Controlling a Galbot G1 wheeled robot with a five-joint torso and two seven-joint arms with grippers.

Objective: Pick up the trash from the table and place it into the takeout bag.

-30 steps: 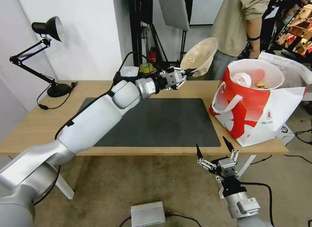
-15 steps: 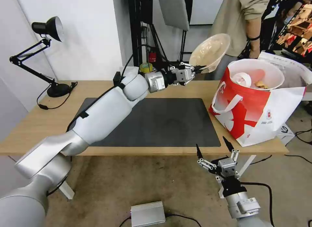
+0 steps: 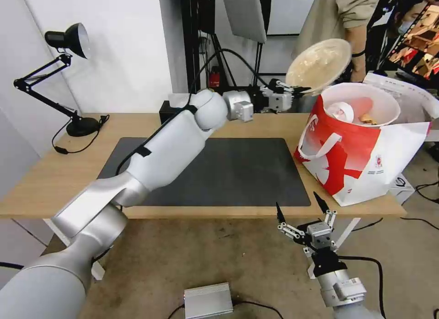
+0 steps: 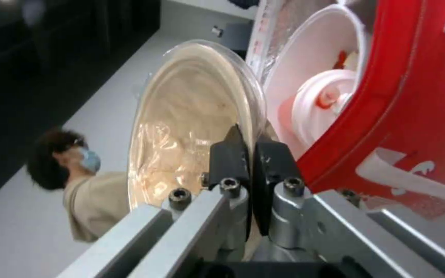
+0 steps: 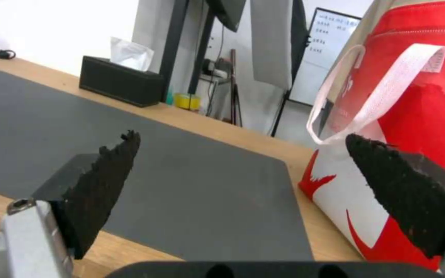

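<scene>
Looking from the head: left pincer (image 3: pixel 292 88) stretched far across the surface (image 3: pixel 55 172), clamped on the rim of the tan bowl (image 3: pixel 319 64), tilted on edge, up beside the near lip of the takeout bag (image 3: pixel 352 159); bag mouth lying just past and below the bowl. Right pincer (image 3: pixel 302 214) parked low before the surface edge, spread wide, nearer the bag's base but idle.

Seen from the left wrist: fingers (image 4: pixel 230 154) pinched narrow on the bowl's rim (image 4: pixel 191 127), bag opening (image 4: pixel 325 96) directly alongside, white bowl inside.

Seen from the right wrist: fingertips (image 5: pixel 112 162) held well apart, bag wall (image 5: pixel 423 116) just beside.
</scene>
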